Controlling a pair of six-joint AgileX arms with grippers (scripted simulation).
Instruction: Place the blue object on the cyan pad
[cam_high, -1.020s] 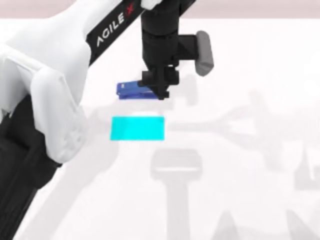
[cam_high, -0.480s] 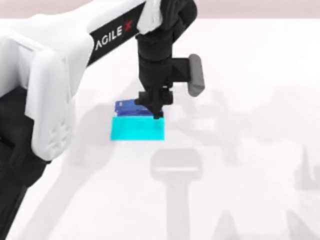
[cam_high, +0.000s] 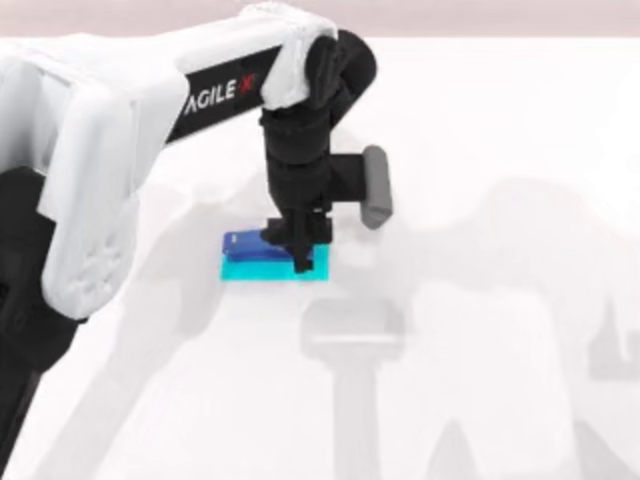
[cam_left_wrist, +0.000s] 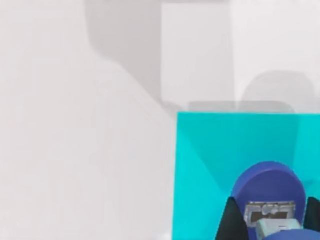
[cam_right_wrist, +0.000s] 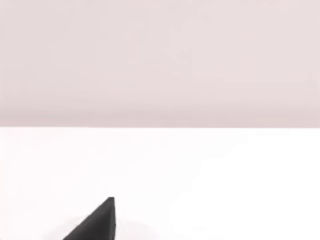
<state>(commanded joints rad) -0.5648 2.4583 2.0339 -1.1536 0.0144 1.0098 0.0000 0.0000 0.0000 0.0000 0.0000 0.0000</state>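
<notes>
The blue object (cam_high: 250, 243), a narrow smooth bar with a rounded end, lies lengthwise over the far edge of the cyan pad (cam_high: 262, 269), a flat, sheet-thin bright rectangle on the pale matte surface (cam_high: 500, 130). The left gripper (cam_high: 300, 252) points straight down over the bar's right end, its black fingers (cam_left_wrist: 231, 222) clenched on either side of the blue object. The white left arm reaches in from the left. The right arm is out of the top view; whether its fingers are parted cannot be told.
</notes>
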